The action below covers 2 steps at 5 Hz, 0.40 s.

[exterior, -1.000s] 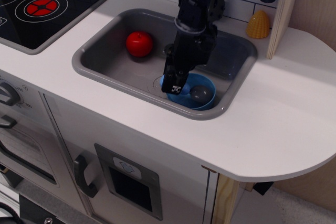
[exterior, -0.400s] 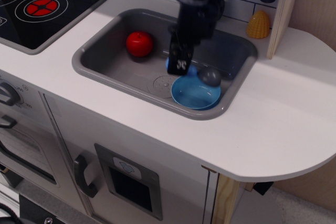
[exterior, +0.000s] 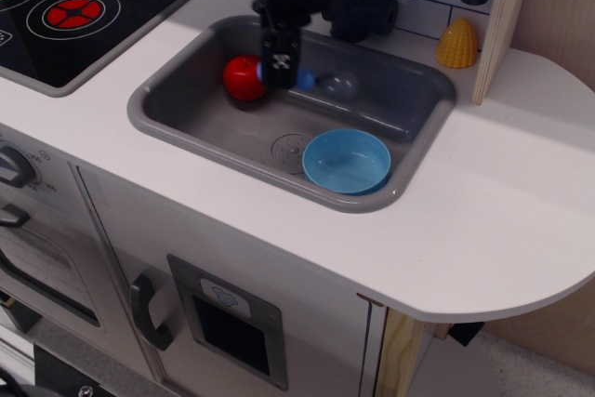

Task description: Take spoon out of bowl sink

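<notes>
My gripper (exterior: 281,72) is shut on the light-blue handle of the spoon (exterior: 321,83) and holds it in the air above the back half of the grey sink (exterior: 186,118). The spoon's grey scoop sticks out to the right of the fingers. The light-blue bowl (exterior: 346,161) sits with nothing in it at the sink's front right corner, to the right of the round drain (exterior: 287,147). The gripper is well left of and behind the bowl, just right of the red apple (exterior: 242,77).
A black stovetop (exterior: 65,6) with red burners lies at the left. A black faucet (exterior: 358,2) stands behind the sink. A yellow corn cob (exterior: 458,42) stands at the back right by a wooden post (exterior: 502,25). White counter (exterior: 502,202) extends to the right.
The gripper lifted the spoon out of the bowl and carried it up and left toward the apple. The bowl shifted slightly and now holds nothing.
</notes>
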Motion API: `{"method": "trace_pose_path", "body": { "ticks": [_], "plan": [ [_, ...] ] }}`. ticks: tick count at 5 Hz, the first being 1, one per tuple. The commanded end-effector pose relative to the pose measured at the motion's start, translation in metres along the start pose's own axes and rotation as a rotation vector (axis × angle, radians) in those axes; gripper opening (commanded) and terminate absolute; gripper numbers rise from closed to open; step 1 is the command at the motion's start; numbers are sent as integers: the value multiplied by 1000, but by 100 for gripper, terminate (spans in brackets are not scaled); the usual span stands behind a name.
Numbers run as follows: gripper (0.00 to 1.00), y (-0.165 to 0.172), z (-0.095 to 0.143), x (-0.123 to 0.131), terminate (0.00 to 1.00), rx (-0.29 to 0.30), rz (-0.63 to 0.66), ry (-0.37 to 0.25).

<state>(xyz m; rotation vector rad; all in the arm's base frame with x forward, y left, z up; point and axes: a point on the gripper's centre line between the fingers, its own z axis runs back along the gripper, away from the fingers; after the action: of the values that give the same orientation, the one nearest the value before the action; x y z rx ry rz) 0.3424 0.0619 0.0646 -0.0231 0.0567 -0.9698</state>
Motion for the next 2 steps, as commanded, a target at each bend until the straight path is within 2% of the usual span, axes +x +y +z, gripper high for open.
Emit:
{"method": "trace_pose_path", "body": {
  "ticks": [1, 2],
  "plan": [
    [0, 35, -12, -5, 0, 126, 144, -39],
    [0, 36, -26, -8, 0, 152, 174, -9]
  ]
}}
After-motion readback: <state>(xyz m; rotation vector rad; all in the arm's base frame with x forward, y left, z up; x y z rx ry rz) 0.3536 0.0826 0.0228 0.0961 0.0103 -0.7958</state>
